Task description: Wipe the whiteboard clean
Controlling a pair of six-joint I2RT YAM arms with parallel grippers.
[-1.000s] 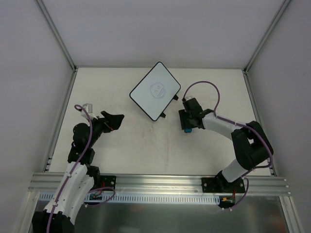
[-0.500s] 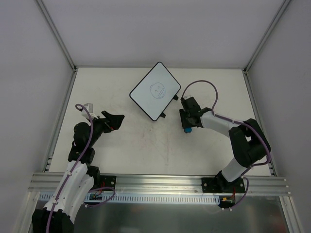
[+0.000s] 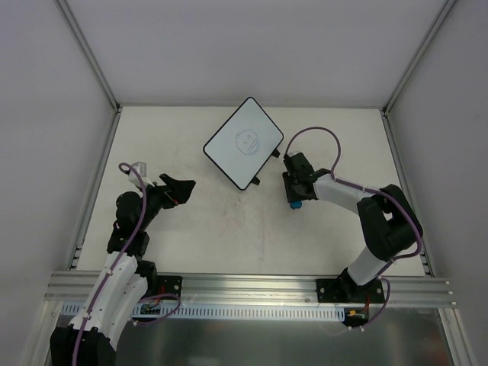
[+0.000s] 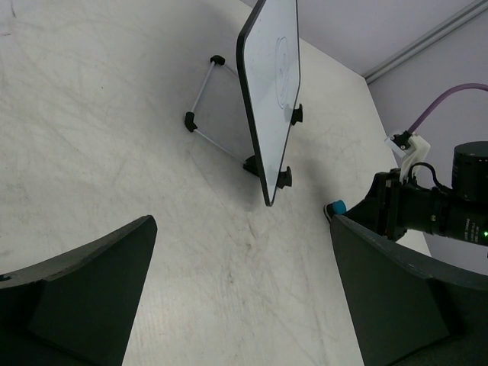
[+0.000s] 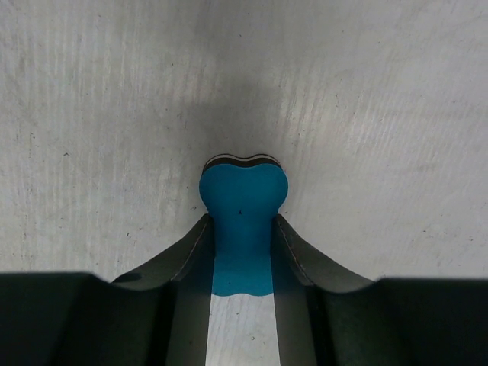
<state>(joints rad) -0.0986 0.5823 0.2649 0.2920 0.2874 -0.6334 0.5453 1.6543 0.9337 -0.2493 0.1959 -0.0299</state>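
Note:
The whiteboard [image 3: 244, 142] is a white board with a black rim, propped tilted on a thin wire stand [image 4: 202, 99] at the far middle of the table. A faint circle drawing is on its face [image 4: 278, 72]. The small blue eraser [image 5: 242, 202] rests on the table right of the board, also in the top view [image 3: 294, 203] and the left wrist view [image 4: 335, 207]. My right gripper [image 5: 242, 225] is shut on the eraser, fingers pressed on both its sides. My left gripper [image 4: 242, 229] is open and empty, well left of the board [image 3: 183, 189].
Metal frame rails run along the table's left edge [image 3: 95, 191] and right edge [image 3: 400, 183]. Grey walls enclose the table. A purple cable [image 3: 320, 141] loops above the right wrist. The right arm's wrist body [image 4: 427, 213] shows beside the eraser.
The right arm has shifted slightly while its gripper stays at the eraser. The left arm and the whiteboard have not moved.

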